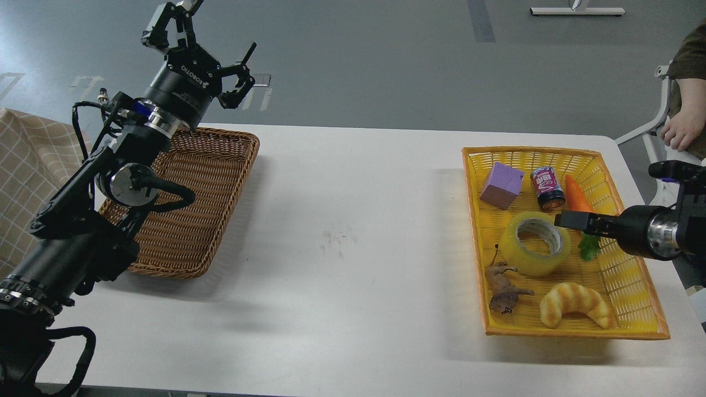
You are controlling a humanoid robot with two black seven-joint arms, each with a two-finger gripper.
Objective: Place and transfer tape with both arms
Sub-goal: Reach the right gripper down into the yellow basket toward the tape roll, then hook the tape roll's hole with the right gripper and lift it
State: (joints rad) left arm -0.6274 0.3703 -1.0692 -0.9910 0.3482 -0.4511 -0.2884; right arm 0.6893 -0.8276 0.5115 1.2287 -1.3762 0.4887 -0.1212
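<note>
The tape (524, 255), a wide translucent yellow roll with a grey core, lies flat in the yellow basket (573, 332) at the table's right. My right gripper (569, 219) reaches in from the right, its tip just above the roll's right rim. It is seen side-on and dark, so its fingers cannot be told apart. My left gripper (205, 48) is raised high over the far edge of the brown wicker basket (193, 209) at the left. Its clawed fingers are spread open and hold nothing.
In the yellow basket lie a purple block (501, 184), a small can (547, 188), a carrot toy (577, 194), a brown toy animal (503, 288) and a croissant toy (576, 304). A person's hand (683, 128) is at the far right. A checked cloth (27, 160) is at the left.
</note>
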